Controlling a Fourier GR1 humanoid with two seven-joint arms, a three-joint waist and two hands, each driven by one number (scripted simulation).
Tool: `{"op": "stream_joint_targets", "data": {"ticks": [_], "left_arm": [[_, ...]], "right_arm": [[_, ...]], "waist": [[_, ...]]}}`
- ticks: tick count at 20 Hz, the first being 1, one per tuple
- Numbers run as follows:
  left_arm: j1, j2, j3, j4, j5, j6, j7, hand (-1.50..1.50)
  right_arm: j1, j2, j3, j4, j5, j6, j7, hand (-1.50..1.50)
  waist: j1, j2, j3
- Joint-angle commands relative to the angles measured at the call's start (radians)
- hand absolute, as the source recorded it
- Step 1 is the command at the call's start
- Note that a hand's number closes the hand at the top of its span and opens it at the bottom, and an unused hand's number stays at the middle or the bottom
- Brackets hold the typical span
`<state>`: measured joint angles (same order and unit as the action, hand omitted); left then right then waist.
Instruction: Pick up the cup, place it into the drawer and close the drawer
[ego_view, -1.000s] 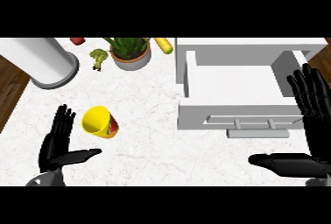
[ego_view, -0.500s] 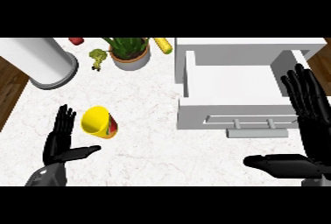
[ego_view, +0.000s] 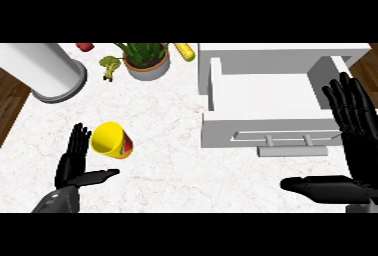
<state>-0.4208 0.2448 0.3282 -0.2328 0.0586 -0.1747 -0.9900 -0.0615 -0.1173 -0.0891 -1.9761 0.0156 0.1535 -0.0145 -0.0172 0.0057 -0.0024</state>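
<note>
Cup (ego_view: 111, 141) stood upright just beside the left hand (ego_view: 77, 162), fingers straight and apart, and looked light, rigid, smooth, best wrapped around its side.

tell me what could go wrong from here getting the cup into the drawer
The open left hand sits right beside the yellow cup with a red band; a misjudged close could knock it away. The open right hand hangs over the right wall of the open white drawer and may block the drop.

No readable txt or labels anywhere.
</note>
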Motion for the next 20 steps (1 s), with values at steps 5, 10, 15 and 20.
{"op": "stream_joint_targets", "data": {"ticks": [5, 10, 15, 20], "left_arm": [[-0.052, 0.030, 0.003, 0.058, -0.010, -0.060, -0.065, -1.50], [-0.062, -0.009, 0.009, 0.048, 0.009, -0.124, -0.061, -1.50], [-0.076, -0.018, 0.000, 0.046, 0.004, -0.169, -0.063, -1.50], [-0.075, -0.068, -0.010, 0.024, 0.005, -0.212, -0.095, -1.50]], "right_arm": [[0.030, -0.006, -0.023, 0.023, -0.014, 0.020, -0.044, -1.50], [-0.002, -0.025, -0.026, -0.018, -0.041, 0.035, 0.021, -1.50], [0.010, -0.004, -0.008, 0.018, -0.017, 0.026, -0.015, -1.50], [-0.019, 0.022, 0.020, -0.004, -0.008, 0.000, 0.029, -1.50]], "waist": [[-0.005, 0.003, -0.001], [-0.004, 0.001, 0.000], [-0.008, 0.003, -0.001], [-0.008, 0.003, -0.001]]}}
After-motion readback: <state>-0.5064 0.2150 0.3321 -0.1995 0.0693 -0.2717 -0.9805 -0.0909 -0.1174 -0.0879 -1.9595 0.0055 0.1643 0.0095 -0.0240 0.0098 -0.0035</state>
